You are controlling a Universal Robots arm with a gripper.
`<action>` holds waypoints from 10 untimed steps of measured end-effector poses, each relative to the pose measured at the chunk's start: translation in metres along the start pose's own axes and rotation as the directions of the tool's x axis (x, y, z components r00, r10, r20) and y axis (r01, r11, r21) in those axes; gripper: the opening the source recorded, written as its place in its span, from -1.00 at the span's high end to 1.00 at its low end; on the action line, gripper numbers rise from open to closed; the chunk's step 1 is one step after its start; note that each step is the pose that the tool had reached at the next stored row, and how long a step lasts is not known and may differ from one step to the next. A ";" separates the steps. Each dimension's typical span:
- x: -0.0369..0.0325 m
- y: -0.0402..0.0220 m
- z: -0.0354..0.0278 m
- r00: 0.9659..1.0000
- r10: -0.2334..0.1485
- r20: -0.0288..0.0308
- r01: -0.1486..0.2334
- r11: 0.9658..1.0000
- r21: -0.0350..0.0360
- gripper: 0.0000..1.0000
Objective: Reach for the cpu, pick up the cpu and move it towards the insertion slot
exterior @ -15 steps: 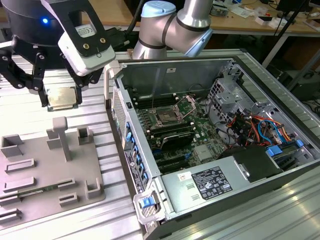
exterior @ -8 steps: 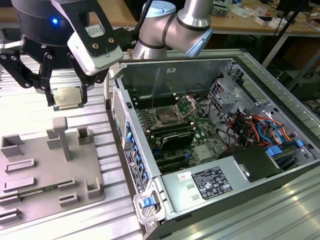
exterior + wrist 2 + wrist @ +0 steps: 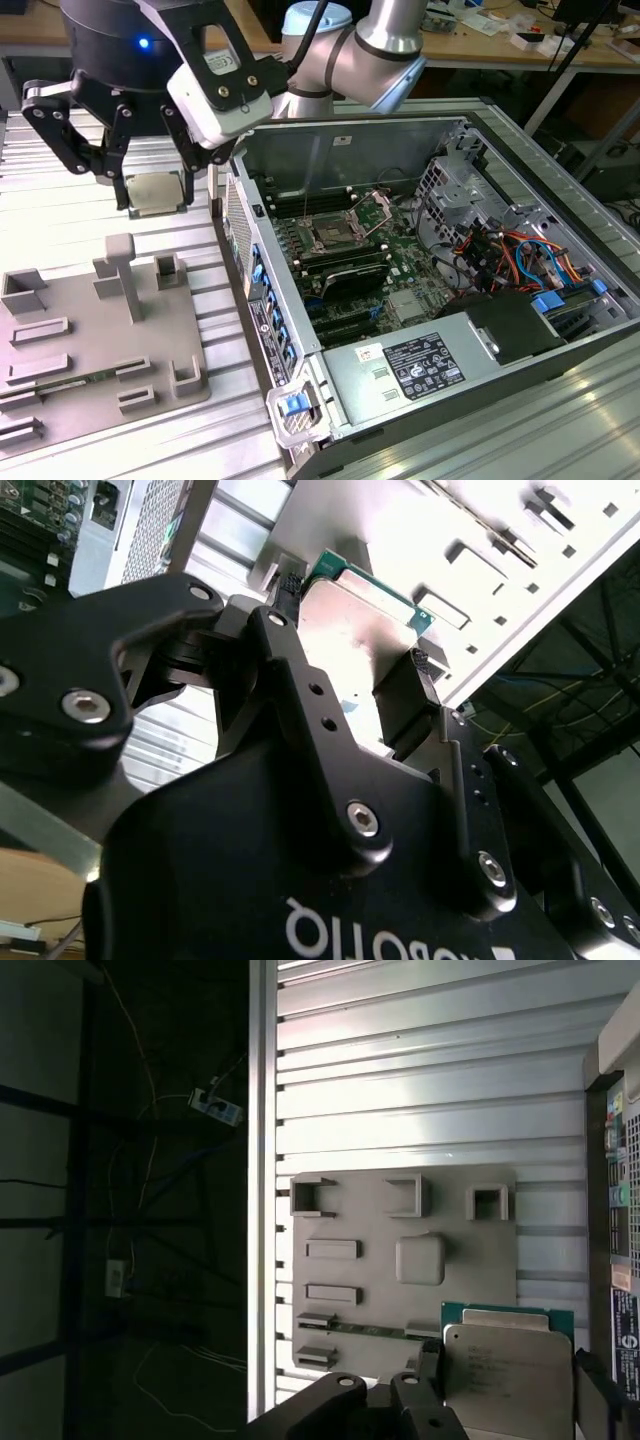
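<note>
The hand [image 3: 152, 195] is clenched on the cpu [image 3: 155, 192], which sits between its black fingers [image 3: 188, 160], lifted in the air above the counter [image 3: 60, 215]. In the exterior view the chip hangs flat, with its silver top visible, just beside the open side wall of the computer case [image 3: 420, 390], on the exterior view's left of it. In the first wrist view the cpu [image 3: 508, 1370] shows its pale metal lid and thin green rim, with dark finger parts at two opposite edges. In the second wrist view the cpu [image 3: 362, 620] is seen from behind the hand [image 3: 350, 650], pinched from both sides.

The insertion slot [image 3: 335, 237], a square socket with a metal frame, lies on the green board inside the case, well apart from the chip.

Below the hand, a grey fixture plate [image 3: 100, 350] with small raised holders lies on the ribbed metal counter. A thin green memory stick [image 3: 60, 382] rests in it. Behind, there are wooden benches [image 3: 500, 30] with loose items.
</note>
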State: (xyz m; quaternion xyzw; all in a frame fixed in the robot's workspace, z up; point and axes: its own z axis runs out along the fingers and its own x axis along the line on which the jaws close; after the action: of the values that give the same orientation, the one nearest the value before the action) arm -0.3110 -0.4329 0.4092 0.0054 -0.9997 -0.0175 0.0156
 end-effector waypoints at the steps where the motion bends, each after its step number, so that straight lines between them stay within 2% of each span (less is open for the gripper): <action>1: -0.0022 0.0000 -0.0001 1.000 0.000 0.000 0.000 1.000 0.000 -0.09; 10: -0.0173 -0.0002 -0.0005 1.000 0.000 0.000 0.000 1.000 0.000 -0.09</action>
State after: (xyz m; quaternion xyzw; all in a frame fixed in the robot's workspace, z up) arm -0.2937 -0.4329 0.4092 0.0054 -0.9997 -0.0175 0.0156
